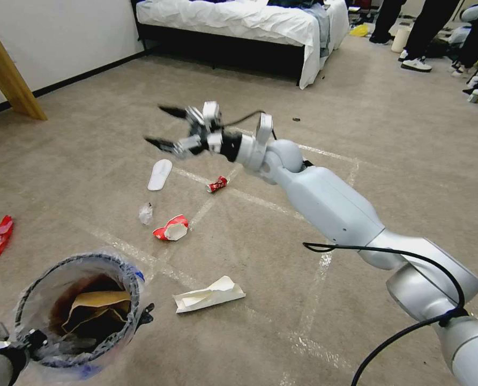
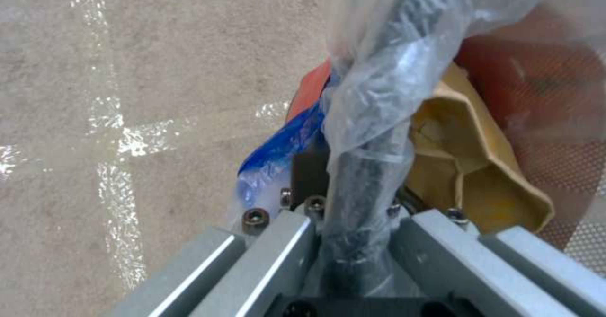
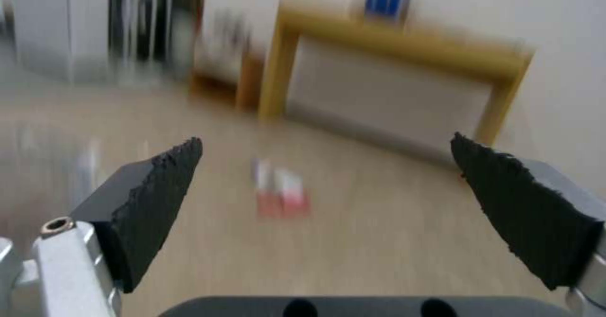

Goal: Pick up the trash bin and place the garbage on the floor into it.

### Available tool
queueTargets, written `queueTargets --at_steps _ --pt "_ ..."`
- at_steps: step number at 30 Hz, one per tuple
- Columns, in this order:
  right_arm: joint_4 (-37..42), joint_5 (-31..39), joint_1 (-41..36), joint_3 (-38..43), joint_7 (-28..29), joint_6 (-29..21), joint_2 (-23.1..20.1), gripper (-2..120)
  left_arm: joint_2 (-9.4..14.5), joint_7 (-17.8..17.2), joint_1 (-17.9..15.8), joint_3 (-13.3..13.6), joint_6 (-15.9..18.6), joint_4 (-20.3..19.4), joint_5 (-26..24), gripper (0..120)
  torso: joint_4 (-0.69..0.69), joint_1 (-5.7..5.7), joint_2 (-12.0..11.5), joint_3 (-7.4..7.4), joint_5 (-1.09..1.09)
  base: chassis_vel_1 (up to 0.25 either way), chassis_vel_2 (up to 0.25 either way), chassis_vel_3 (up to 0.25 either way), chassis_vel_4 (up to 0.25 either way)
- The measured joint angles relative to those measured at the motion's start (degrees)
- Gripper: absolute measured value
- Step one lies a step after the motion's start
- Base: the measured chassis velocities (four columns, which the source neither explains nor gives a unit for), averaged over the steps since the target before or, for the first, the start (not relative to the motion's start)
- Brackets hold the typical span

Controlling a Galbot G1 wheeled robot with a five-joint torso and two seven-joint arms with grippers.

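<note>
The trash bin hangs low at my left, its clear bag edged in blue. My left gripper is shut on its rim. A crumpled brown paper bag lies inside. My right gripper is open and empty, held out above the floor; its black pads stand wide apart. Garbage lies below and around it: a crushed red can, a red-and-white cup, a clear wrapper, folded white paper and a red wrapper.
A white slipper-shaped thing lies under the right gripper. A bed stands at the back, a slanted wooden beam at the left wall. People's legs are at the far right. Pale tape lines cross the carpet.
</note>
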Motion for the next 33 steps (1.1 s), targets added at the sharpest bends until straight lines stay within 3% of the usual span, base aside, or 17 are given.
queueTargets --at_steps 2,7,21,33 --pt "-6.23 -8.75 -0.48 -3.75 -5.80 3.29 0.61 100 0.70 0.04 -0.72 0.17 0.12 0.77 -0.27 0 0.00 0.00 0.00 0.00 0.00 0.000 0.000 0.000 0.000" --pt "-12.51 -15.54 -0.93 -7.02 -10.89 6.48 2.88 100 0.35 0.05 -1.34 0.97 0.13 1.16 -0.10 0 0.01 0.00 0.00 0.00 -0.01 0.000 0.000 0.000 0.000" --pt "-15.85 -21.84 -5.82 -11.49 -10.30 9.17 3.42 100 0.73 0.08 -3.20 3.20 0.03 2.24 0.66 0 0.01 0.00 0.00 0.00 -0.01 0.000 0.000 0.000 0.000" --pt "-14.85 -27.00 -6.30 -12.89 -17.07 10.64 1.86 100 0.16 0.38 -3.55 4.47 0.02 2.27 2.07 0 0.00 0.00 0.00 0.00 0.00 0.000 0.000 0.000 0.000"
